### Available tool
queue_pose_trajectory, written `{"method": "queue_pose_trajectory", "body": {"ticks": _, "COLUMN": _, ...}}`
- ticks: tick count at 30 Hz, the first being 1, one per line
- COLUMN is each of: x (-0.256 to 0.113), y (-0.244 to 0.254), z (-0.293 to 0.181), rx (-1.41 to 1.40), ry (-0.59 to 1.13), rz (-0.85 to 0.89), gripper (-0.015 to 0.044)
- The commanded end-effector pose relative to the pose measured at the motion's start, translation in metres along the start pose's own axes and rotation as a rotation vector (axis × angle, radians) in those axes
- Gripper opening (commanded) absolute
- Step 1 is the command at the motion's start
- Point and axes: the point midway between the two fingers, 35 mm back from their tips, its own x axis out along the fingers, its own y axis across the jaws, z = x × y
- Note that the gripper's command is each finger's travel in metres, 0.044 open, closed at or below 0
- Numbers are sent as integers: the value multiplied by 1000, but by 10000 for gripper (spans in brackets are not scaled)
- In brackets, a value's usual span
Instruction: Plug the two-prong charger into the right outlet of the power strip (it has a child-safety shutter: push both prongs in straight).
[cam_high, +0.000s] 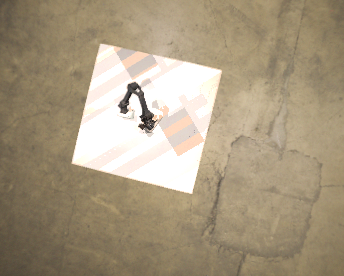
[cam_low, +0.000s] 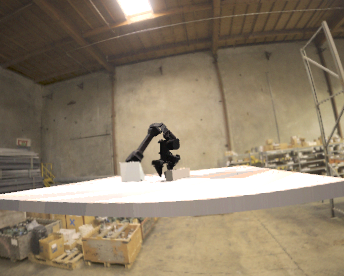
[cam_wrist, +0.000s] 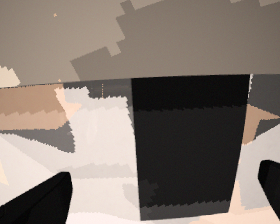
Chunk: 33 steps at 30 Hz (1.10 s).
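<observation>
A black block (cam_wrist: 187, 155), which looks like the charger, stands between the fingers in the wrist view, with a gap to each finger. Its far end meets the edge of a large grey-tan surface (cam_wrist: 190, 45), which looks like the power strip. In the exterior view a pale box (cam_low: 181, 173), likely the strip, sits right of the fingers. My gripper (cam_high: 148, 128) (cam_low: 164, 171) (cam_wrist: 168, 177) is open, pointing down low over the table. The prongs and outlet holes cannot be seen, nor whether the prongs are inserted.
The arm's pale base block (cam_low: 132, 171) stands left of the gripper in the exterior view. The white table (cam_high: 165, 177) (cam_low: 75, 192) carries projected-looking orange and grey patches. Its edges drop to the warehouse floor. Crates (cam_low: 112, 242) and shelves (cam_low: 275, 160) stand beyond it.
</observation>
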Motion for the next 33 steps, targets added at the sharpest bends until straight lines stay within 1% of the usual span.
{"method": "queue_pose_trajectory", "body": {"ticks": 1, "x": 0, "y": -1, "z": -5, "rx": -6, "ry": -2, "rz": -3, "gripper": 440}}
{"method": "queue_pose_trajectory", "body": {"ticks": 33, "x": 4, "y": -1, "z": -43, "rx": -5, "ry": -1, "rz": -3, "gripper": 440}}
